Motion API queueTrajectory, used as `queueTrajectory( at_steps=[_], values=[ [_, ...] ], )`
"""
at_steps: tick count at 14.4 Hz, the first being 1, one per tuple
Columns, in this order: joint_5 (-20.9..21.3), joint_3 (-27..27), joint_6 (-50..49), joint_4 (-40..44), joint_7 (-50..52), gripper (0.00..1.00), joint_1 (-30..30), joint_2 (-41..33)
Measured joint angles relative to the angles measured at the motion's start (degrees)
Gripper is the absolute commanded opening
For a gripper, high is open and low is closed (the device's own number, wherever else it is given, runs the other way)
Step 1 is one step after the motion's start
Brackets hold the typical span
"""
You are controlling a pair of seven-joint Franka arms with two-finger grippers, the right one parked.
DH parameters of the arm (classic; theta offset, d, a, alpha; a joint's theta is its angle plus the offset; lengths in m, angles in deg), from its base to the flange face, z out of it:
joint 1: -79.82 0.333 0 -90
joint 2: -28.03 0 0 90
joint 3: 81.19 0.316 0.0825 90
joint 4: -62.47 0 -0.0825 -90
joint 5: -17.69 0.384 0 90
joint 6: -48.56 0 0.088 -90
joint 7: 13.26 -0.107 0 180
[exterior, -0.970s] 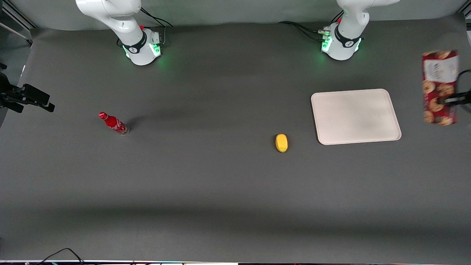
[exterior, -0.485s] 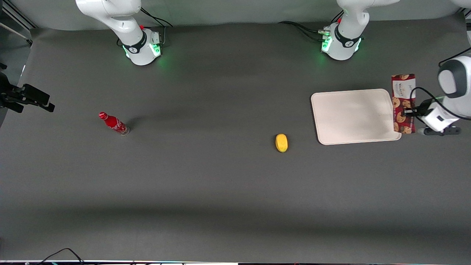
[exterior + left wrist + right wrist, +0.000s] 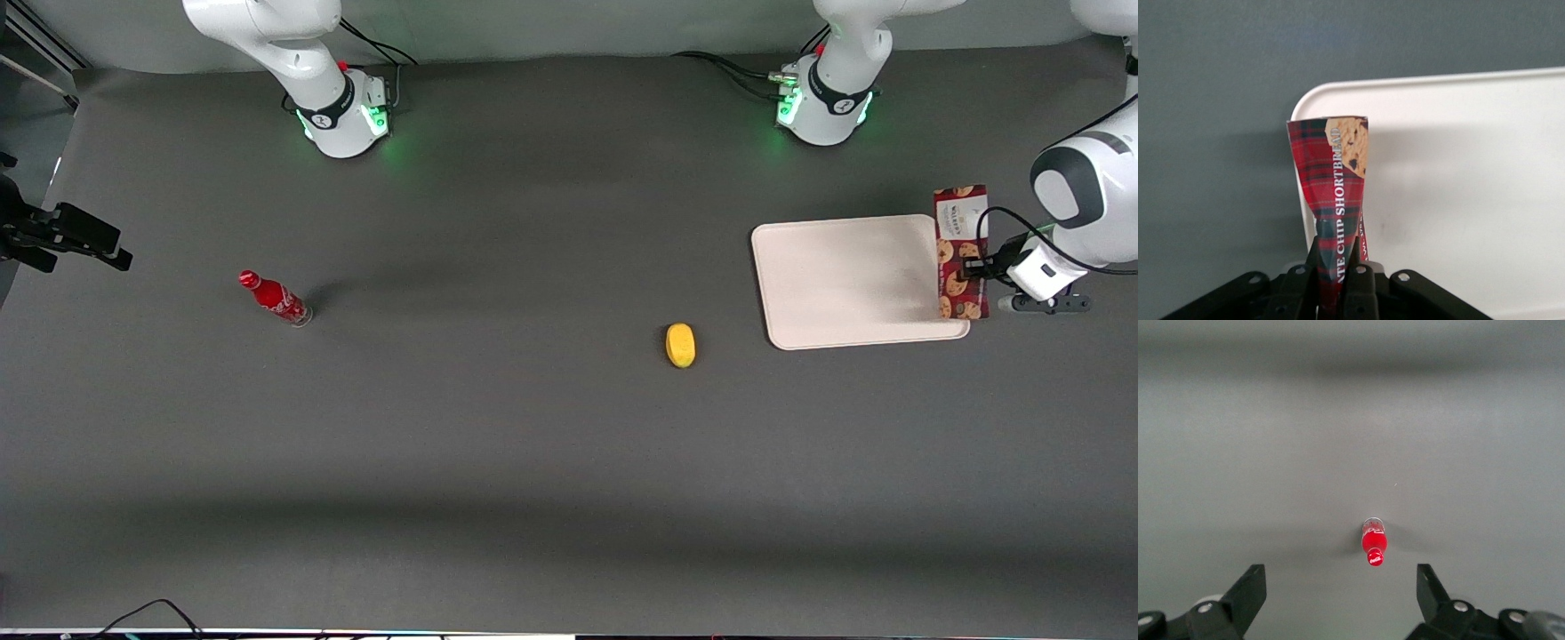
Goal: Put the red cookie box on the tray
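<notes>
Tool [image 3: 1333, 277] pinches red cookie box [image 3: 959, 253] mid-length, carton hanging over the tray [image 3: 845, 276] rim nearest the working arm, likely for carrying inward.

My black hand [image 3: 1333, 277] pinches the red cookie box [image 3: 960, 253]: dark red tartan, brown chocolate-chip cookies, white label panel and white lettering. Tray [image 3: 845, 276] plain cream-white. Worktop [image 3: 498, 444] dark grey, no pattern. Small bottle [image 3: 275, 299] bright red with white script. Yellow lemon-like fruit [image 3: 680, 345], plain.
</notes>
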Motion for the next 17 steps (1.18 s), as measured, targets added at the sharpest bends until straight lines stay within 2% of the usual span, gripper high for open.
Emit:
queueTrajectory(
  at_steps=[1, 2, 3, 6, 12, 14, 17],
  values=[
    [-1.2, -0.1, 0.9, 0.0, -0.7, 0.0, 0.0, 0.7],
    [-2.4, -0.1, 1.6, 0.0, -1.4, 0.64, 0.0, 1.2],
    [-3.7, -0.1, 2.2, 0.0, -2.2, 1.0, 0.0, 1.5],
    [-5.1, -0.2, 2.6, 0.1, -4.1, 1.0, 0.0, 2.5],
    [-5.2, -0.6, -0.3, 3.6, -7.5, 1.0, -0.4, 1.0],
    [-4.4, -0.6, -9.0, 8.1, -8.2, 1.0, -0.4, -2.4],
    [0.3, -1.0, -29.7, 21.4, -8.2, 1.0, -0.5, -7.3]
  ],
)
